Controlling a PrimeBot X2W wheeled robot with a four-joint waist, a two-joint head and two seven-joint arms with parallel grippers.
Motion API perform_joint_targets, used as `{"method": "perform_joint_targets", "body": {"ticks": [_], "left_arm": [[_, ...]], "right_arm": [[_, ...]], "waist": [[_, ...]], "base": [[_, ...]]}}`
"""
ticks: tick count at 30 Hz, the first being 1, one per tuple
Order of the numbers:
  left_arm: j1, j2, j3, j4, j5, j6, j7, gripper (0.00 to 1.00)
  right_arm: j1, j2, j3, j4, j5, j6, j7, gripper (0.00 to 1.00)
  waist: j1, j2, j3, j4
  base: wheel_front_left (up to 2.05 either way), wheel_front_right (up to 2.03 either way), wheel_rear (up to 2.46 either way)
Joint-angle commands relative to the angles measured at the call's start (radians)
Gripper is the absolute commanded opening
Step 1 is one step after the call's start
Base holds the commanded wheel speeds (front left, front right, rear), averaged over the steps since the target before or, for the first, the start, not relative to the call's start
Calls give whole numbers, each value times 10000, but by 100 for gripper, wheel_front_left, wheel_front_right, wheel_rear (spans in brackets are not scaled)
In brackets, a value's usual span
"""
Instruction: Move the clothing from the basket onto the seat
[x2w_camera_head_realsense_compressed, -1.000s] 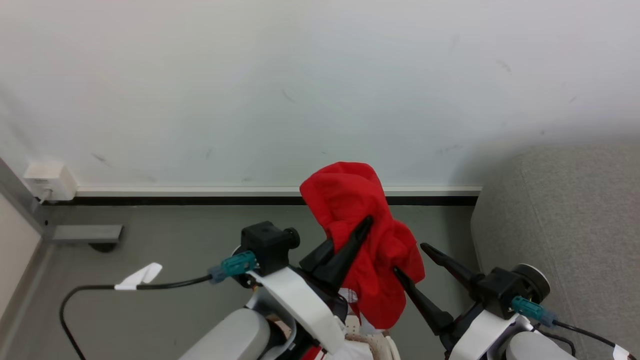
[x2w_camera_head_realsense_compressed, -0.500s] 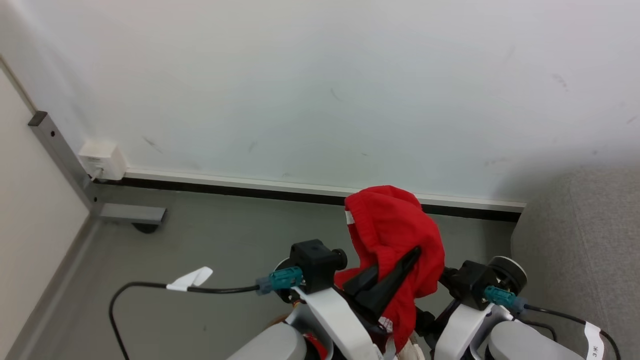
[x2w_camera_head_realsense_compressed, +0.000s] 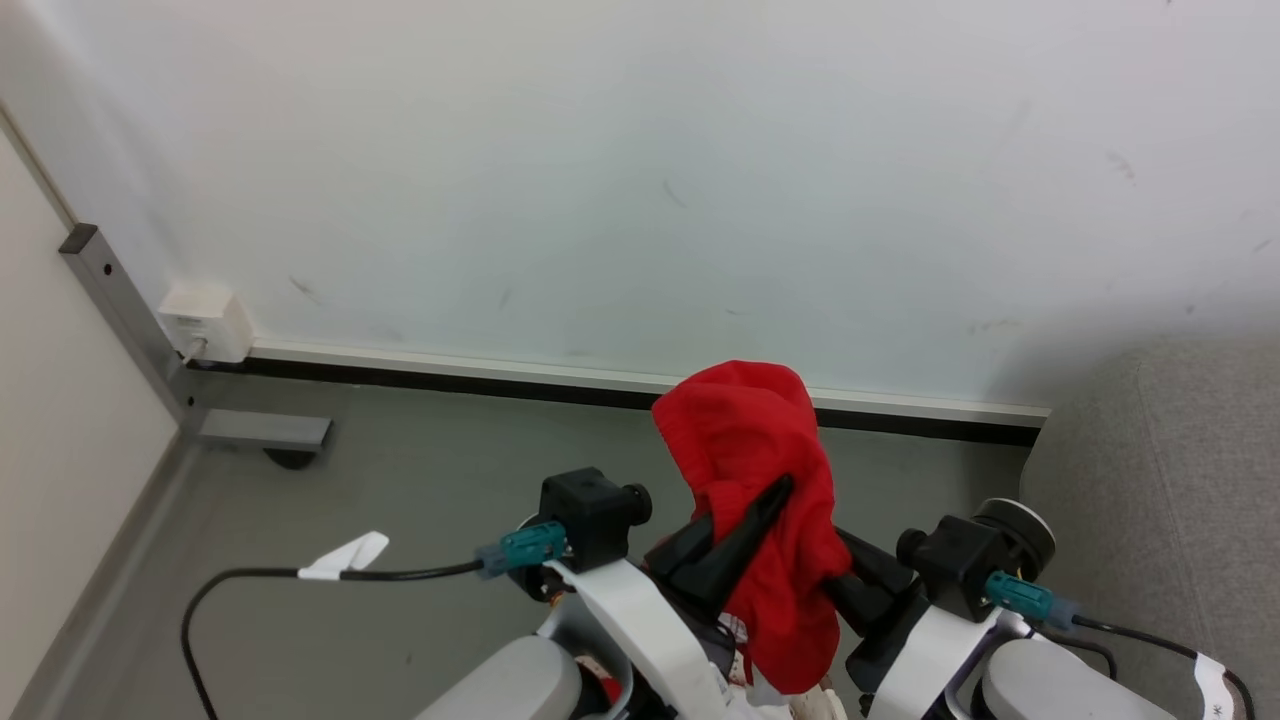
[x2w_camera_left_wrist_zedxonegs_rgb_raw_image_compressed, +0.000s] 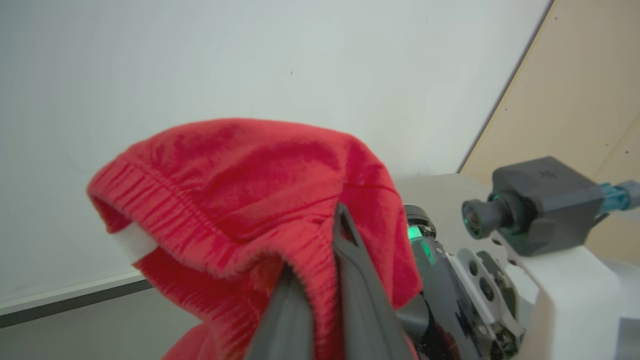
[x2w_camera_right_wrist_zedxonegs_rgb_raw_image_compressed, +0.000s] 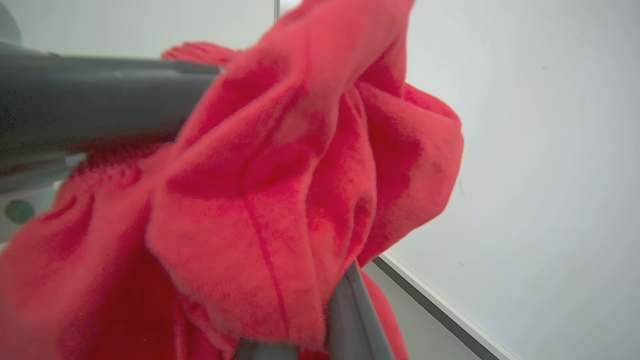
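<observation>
**Red soft fabric garment (x2w_camera_head_realsense_compressed: 745, 440) held aloft, limp and light**

It is clamped between the closed fingers of the left gripper (x2w_camera_head_realsense_compressed: 750, 505); slack folds are draped over the right gripper (x2w_camera_head_realsense_compressed: 858, 582), which is nearly closed; a bunched fold is best gripped; the grey upholstered sofa (x2w_camera_head_realsense_compressed: 1180, 470) lies rightward.

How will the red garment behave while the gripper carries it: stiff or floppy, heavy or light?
Probably floppy: the red garment folds and droops around the left gripper. Likely light, as one narrow pinch holds it up. Its hanging end may swing or snag.
</observation>
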Motion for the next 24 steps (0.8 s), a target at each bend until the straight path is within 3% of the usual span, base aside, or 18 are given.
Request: {"method": "perform_joint_targets", "body": {"ticks": [1,13,14,15,16,17,24], "left_arm": [[62,63,52,33,-29,48,-86,0],[249,319,169,223,-88,187,-203,0],[254,313,154,216,-85,195,-209,16],[257,300,139,207,-82,198,-215,44],[261,307,125,196,-72,200,-213,93],[256,306,88,183,-60,196,-194,100],[259,411,63,49,25,295,-166,100]], "right_arm": [[204,-124,-136,-99,-112,-25,-68,0],[1462,-109,-1968,-1116,-152,-25,-68,0],[1528,-68,-2106,-1186,-156,-25,-68,0],[1593,-55,-2212,-1252,-184,-25,-68,0],[1647,-26,-2304,-1314,-179,-25,-68,0],[1687,-19,-2414,-1346,-176,-25,-68,0],[1856,24,-3185,-1538,-69,-25,-68,0]], "waist": [[-1,0,1,-50],[-1,0,-26,-496],[-1,0,-27,-545],[-1,0,-27,-588],[-1,0,-28,-659],[-1,0,-28,-713],[-1,0,-3,-1280]], "base": [[0,0,0],[0,0,0],[0,0,0],[0,0,0],[0,0,0],[0,0,0],[0,0,0]]}}
